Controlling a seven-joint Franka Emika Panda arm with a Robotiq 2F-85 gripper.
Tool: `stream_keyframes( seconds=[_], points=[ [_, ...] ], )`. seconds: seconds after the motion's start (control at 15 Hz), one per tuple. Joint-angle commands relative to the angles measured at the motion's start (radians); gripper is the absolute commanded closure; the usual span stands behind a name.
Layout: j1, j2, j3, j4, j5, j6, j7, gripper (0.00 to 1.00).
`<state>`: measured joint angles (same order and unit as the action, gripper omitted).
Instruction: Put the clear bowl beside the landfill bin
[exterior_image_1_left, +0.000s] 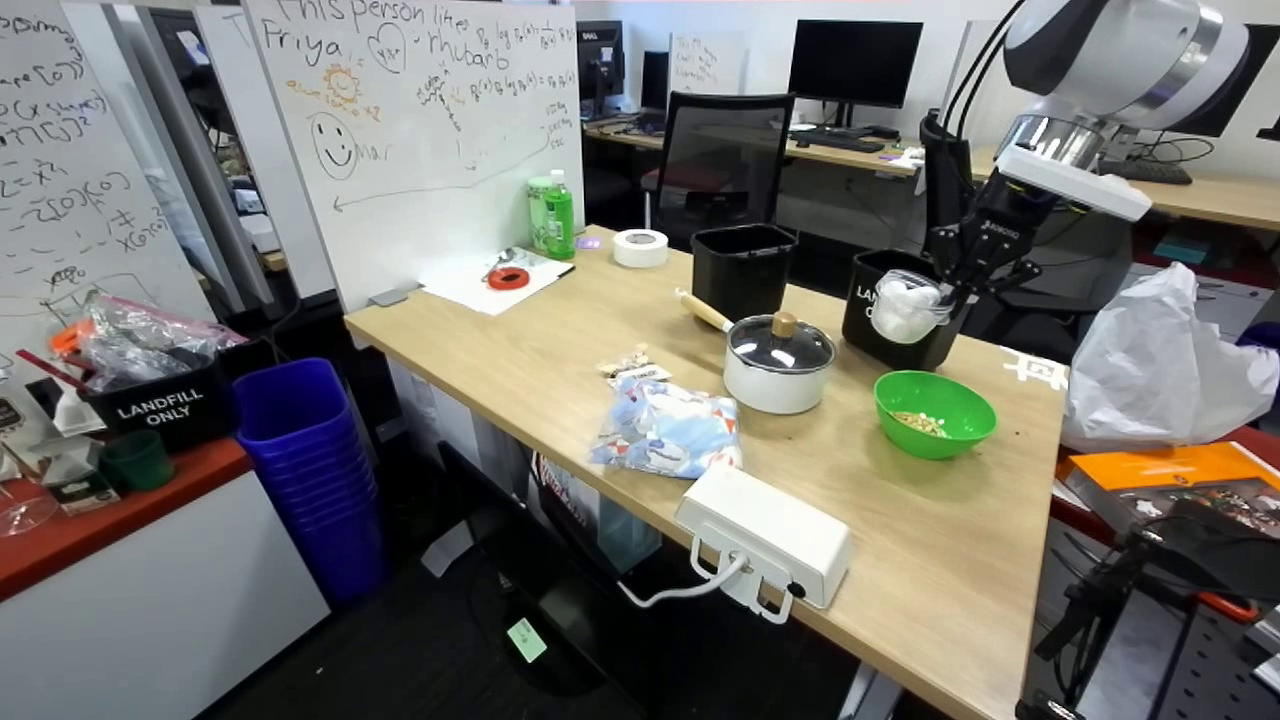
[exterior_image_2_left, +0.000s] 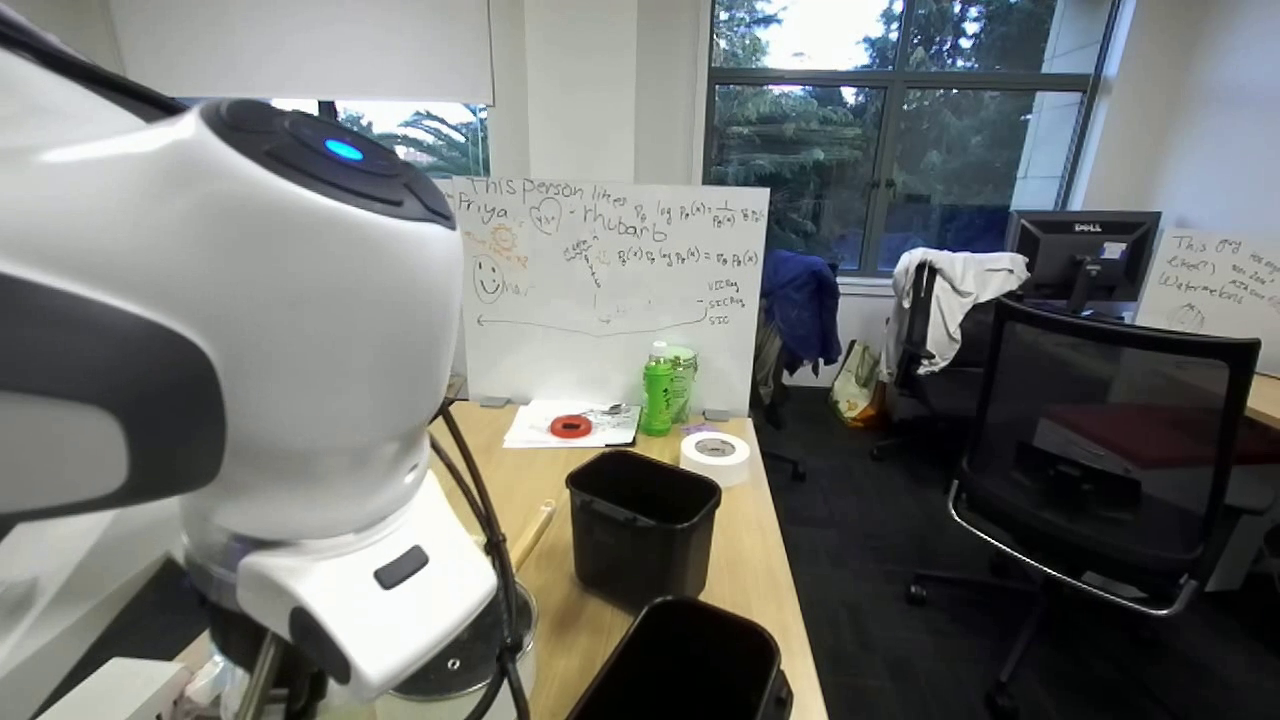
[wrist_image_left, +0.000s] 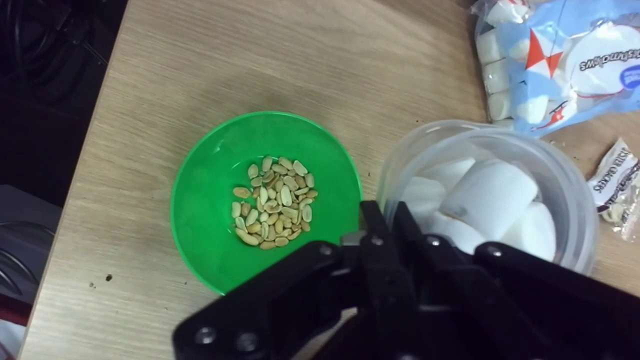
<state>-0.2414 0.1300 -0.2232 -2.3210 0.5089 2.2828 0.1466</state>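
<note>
black claw (wrist_image_left: 385, 208) grips one clear bowl (wrist_image_left: 572, 212); one green bowl (wrist_image_left: 210, 205)

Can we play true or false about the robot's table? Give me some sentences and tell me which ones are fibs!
1. The tool holds the clear bowl. True.
2. The green bowl holds peanuts. True.
3. The clear bowl holds peanuts too. False: it holds white marshmallows.
4. The white pot has its lid on. True.
5. The landfill bin on the table is blue. False: that landfill bin is black.
</note>
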Motion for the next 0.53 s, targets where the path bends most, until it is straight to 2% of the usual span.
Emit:
stream_keyframes(
  seconds=[0.0,0.13,0.2,0.47],
  points=[
    [-0.002,-0.002,0.003,-0.001,0.0,-0.002,0.007,0.93],
    [-0.001,-0.002,0.004,-0.002,0.002,-0.001,0.012,0.93],
    [-0.004,0.015,-0.002,0.015,-0.009,-0.032,0.037,0.98],
    [-0.028,0.038,-0.048,0.018,-0.032,-0.034,0.157,0.98]
  ],
)
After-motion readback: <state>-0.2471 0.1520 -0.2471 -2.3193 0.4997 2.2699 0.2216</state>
